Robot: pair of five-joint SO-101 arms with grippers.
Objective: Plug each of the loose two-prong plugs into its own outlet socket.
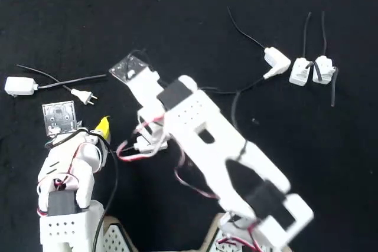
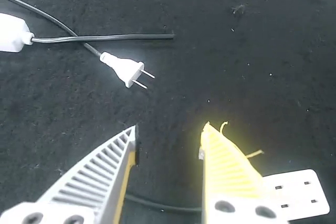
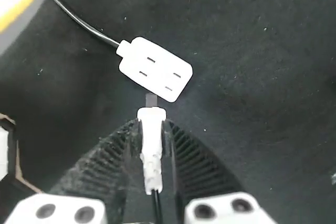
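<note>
My right gripper (image 3: 151,125) is shut on a white two-prong plug (image 3: 152,145). Its dark prongs meet the near edge of a flat white outlet block (image 3: 155,68) on the black mat; they are not in the slots. My left gripper (image 2: 169,127) stands open and holds nothing. A loose white plug (image 2: 126,69) lies a short way beyond its fingertips, prongs pointing sideways. From above, that plug (image 1: 82,94) lies at the left, its cord crossing that of a white adapter (image 1: 18,85). The same outlet block (image 2: 296,200) lies just past my yellow finger (image 2: 226,166).
Three more white outlet pieces (image 1: 277,62) (image 1: 301,72) (image 1: 323,68) with black cords lie at the far right. The right arm (image 1: 212,140) stretches diagonally across the middle of the black table. Loose black cords (image 2: 105,38) cross the mat near the plug.
</note>
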